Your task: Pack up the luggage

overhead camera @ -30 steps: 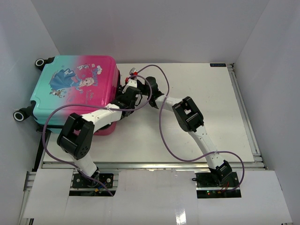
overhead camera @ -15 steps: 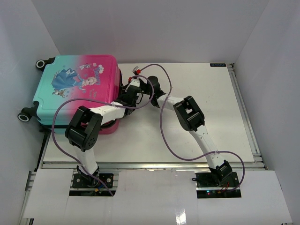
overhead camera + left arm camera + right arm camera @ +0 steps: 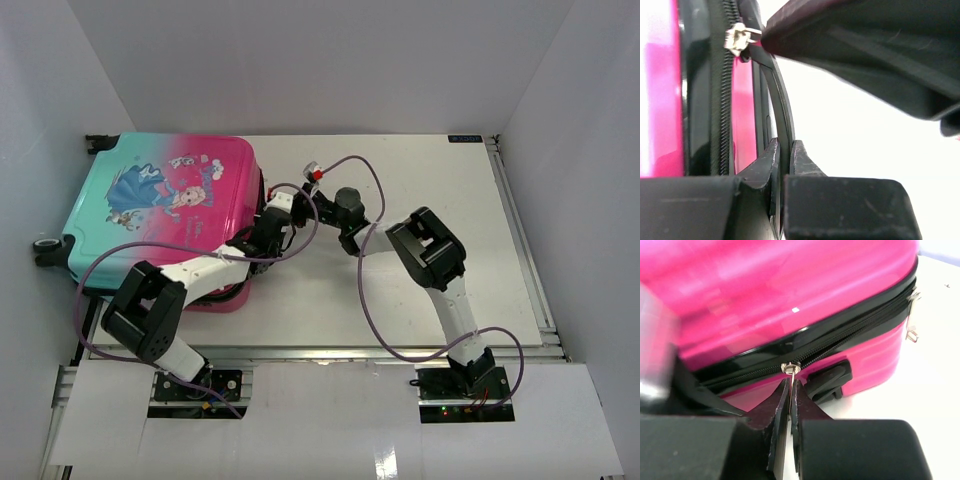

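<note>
The luggage [image 3: 160,215], a pink-to-teal hard-shell suitcase with a princess print, lies flat and shut at the table's left. My left gripper [image 3: 278,212] is at its right side. In the left wrist view the left gripper [image 3: 785,150] is shut on the thin black carry handle [image 3: 782,110]. My right gripper [image 3: 305,195] meets the same side. In the right wrist view the right gripper [image 3: 790,386] is shut on a silver zipper pull [image 3: 790,368] on the black zipper [image 3: 855,335]. The lining is hidden.
A second silver zipper pull [image 3: 912,315] hangs near the suitcase corner. A black handle mount [image 3: 830,382] sits just right of my right fingers. White walls close in the table [image 3: 440,200] on three sides. The purple cables [image 3: 370,290] loop over the table.
</note>
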Motion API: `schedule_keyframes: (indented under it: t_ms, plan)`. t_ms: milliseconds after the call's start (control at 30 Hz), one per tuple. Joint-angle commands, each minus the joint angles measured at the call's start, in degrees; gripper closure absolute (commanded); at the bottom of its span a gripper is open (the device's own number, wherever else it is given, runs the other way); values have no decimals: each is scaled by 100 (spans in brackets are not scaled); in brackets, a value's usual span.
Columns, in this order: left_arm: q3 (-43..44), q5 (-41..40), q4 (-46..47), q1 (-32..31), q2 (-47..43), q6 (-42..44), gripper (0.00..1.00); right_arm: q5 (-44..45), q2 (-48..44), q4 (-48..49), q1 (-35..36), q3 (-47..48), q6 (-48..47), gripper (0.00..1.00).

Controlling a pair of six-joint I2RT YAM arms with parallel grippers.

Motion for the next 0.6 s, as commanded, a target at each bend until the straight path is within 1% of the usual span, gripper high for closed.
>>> schedule_keyframes:
  t_ms: [0,33,67,100,233,367,500,567]
  plan:
    - [-258,884,-589,-788,-668,-332,100,609,-969,1013,-864,-2098,312,92]
    - [-270,862,-607,-976,-724,-355,100,651,-1252,1329,-952,-2584,369,92]
    - [-276,806,-640,-1150,-746,-367,100,695,-1493,1548,-1069,-3274,419,92]
    - [-264,728,-659,-1313,-746,-399,100,840,-1724,1612,-1120,-3669,398,92]
    - [-55,572,-675,-2020,-623,-449,100,1377,-2782,1396,-1193,-4810,231,92]
    - [259,615,-696,-2624,-202,-302,100,1996,-3506,1345,-1196,-5949,434,92]
    - [330,461,-757,-2785,-294,-470,100,1518,-3627,982,-1205,-5841,455,92]
    - [118,745,-571,-2805,-552,-479,100,1170,-3660,678,-1205,-5646,455,92]
